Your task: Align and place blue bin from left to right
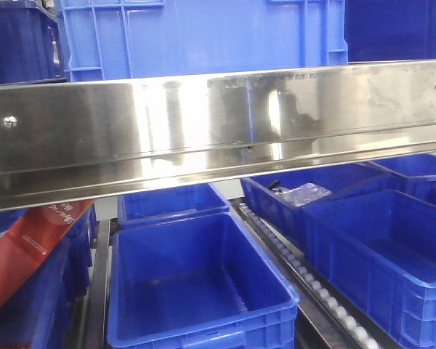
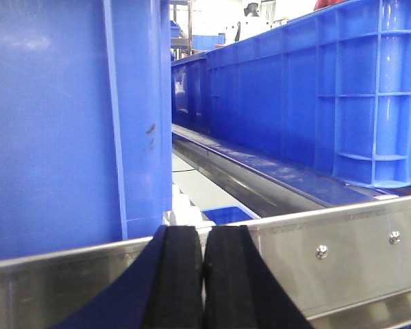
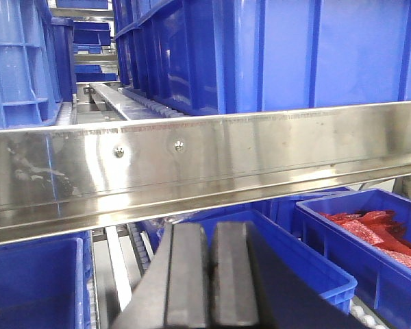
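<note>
Front view first: a long steel rail [image 1: 218, 123] runs straight across the frame, and above it sits a light blue bin [image 1: 203, 36] on the upper shelf level, with a darker bin [image 1: 18, 40] just beside it at the left edge. Under the rail, a deep blue bin [image 1: 196, 291] stands close to the camera, bare inside, another one [image 1: 171, 203] right behind it. A roller track [image 1: 305, 280] slants between that column and the bins to the right, where one bin [image 1: 305, 193] holds clear plastic bags and a nearer one [image 1: 381, 254] shows only its floor. A red packet [image 1: 36, 240] pokes in at the lower left. Over to the left wrist view: the left gripper [image 2: 204, 274] sits low against a steel rail [image 2: 342, 253], its two black fingers pressed flat together with nothing between them, and a tall blue bin wall [image 2: 68, 116] fills the left side, with a long blue bin [image 2: 294, 103] stretching away on the right. Right wrist view: the right gripper [image 3: 209, 274] is likewise clenched on nothing, fingers side by side below a rail [image 3: 260, 151], with a bin of red packets [image 3: 370, 236] at lower right and big blue bins [image 3: 260, 48] above.
</note>
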Controlling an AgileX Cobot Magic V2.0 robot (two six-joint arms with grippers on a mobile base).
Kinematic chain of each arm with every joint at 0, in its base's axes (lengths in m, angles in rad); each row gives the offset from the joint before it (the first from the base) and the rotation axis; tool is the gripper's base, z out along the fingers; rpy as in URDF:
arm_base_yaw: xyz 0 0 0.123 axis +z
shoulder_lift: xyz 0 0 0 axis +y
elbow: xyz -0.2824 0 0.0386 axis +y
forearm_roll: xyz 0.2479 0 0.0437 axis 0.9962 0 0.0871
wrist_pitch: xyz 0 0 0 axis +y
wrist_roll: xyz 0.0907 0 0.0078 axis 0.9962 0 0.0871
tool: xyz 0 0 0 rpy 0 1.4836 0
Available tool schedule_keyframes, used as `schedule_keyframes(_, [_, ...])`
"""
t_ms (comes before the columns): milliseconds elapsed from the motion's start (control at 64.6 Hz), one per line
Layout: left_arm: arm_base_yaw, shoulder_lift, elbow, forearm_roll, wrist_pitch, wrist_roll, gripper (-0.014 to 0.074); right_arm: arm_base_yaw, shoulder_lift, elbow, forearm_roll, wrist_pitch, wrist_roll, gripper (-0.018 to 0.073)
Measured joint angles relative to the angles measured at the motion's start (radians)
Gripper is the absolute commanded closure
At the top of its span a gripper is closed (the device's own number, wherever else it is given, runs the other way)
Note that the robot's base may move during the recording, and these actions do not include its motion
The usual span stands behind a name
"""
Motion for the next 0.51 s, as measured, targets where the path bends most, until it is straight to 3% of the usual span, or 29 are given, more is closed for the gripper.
schedule_keyframes(511, [0.000, 0.000, 0.000, 0.000, 0.000, 0.000, 0.0592, 0.000, 0.000, 0.000, -0.002, -0.002, 0.002, 0.0648])
